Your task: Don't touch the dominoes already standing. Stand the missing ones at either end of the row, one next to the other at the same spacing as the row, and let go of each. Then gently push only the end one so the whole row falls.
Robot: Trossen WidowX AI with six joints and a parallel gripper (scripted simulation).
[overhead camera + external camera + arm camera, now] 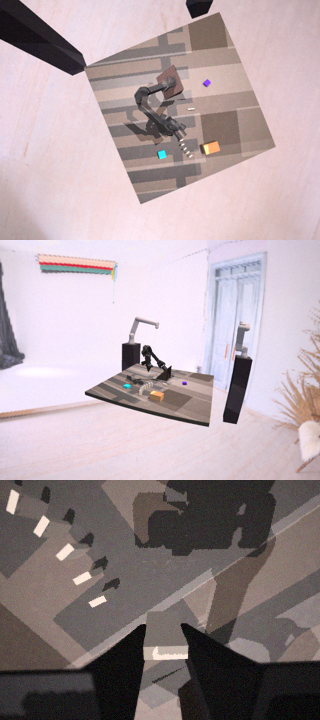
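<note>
My gripper (163, 629) (148, 370) is shut on a pale domino (165, 653), held between the fingertips and raised above the table. In the top view the arm hides the fingers. A curved row of several standing dominoes (184, 148) (145, 386) (64, 552) is beyond and to the left of the gripper in the wrist view. The arm's wrist hangs over or close to the row's near end in the top view, and may hide part of it. Another white domino (191, 109) (164, 383) lies flat on the table, apart from the row.
An orange block (211, 147) (156, 396) is right of the row. A cyan block (161, 154) (126, 386) is left of it. A purple cube (207, 82) (184, 383) lies farther off. A brown slanted board (173, 90) (165, 374) stands by the arm's base.
</note>
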